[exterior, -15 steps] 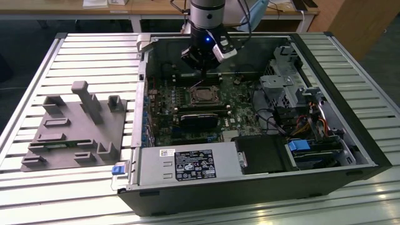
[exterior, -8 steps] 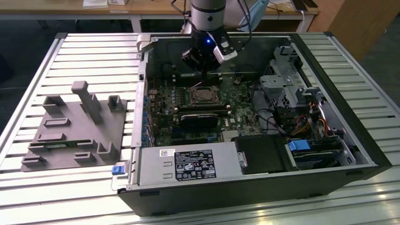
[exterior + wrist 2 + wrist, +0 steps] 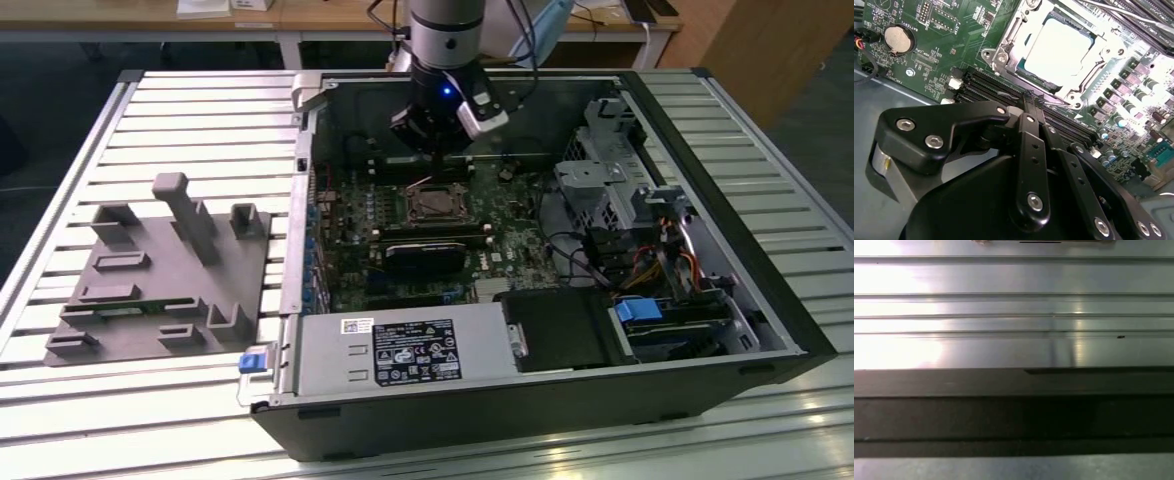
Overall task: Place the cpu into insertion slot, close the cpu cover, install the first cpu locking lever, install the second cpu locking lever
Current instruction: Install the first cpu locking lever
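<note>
In the exterior view, one open computer case (image 3: 534,250) is seen lying on the slatted tabletop (image 3: 174,110), beside one grey fixture block (image 3: 160,270). The pincer (image 3: 430,140) hangs above the insertion slot (image 3: 434,205).

In the second wrist view, one cpu (image 3: 1056,50) is seated in the insertion slot (image 3: 1004,57), its silver top glaring, framed by the cpu cover (image 3: 1081,82). The pincer (image 3: 1030,102) is pressed together, empty. One coin battery (image 3: 899,39) is seen.

In the first wrist view, metal slats (image 3: 1014,310) are seen.

Bench: slatted aluminium top (image 3: 160,120), strong glare seen.
Behind bench: wooden desks (image 3: 320,18) on white legs.
Floor: dark.
</note>
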{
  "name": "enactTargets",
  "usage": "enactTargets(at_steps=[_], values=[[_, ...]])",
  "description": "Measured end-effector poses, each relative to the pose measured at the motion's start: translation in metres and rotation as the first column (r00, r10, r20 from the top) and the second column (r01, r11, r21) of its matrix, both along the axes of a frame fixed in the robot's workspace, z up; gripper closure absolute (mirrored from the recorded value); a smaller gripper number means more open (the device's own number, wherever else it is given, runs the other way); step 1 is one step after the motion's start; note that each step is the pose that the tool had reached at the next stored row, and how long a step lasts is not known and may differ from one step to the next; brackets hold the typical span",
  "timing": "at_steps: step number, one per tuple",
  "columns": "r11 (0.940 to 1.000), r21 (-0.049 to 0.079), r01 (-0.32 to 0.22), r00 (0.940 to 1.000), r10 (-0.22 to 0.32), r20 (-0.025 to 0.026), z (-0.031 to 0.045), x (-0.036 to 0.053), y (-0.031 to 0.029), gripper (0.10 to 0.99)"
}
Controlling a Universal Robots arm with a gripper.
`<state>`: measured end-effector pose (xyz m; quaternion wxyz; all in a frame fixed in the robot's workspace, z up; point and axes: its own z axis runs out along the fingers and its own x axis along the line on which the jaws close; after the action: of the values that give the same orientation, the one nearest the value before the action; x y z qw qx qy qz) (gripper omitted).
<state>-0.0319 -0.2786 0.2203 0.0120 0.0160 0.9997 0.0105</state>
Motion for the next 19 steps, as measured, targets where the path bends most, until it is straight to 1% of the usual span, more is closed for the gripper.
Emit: enactTargets(at_steps=[10, 19], values=[[1.0, 0.0, 0.0, 1.0, 0.0, -0.0001, -0.0021, 0.0018, 0.0022, 0.98], [1.0, 0.0, 0.0, 1.0, 0.0, -0.0004, -0.0099, 0.0074, 0.0027, 0.98]])
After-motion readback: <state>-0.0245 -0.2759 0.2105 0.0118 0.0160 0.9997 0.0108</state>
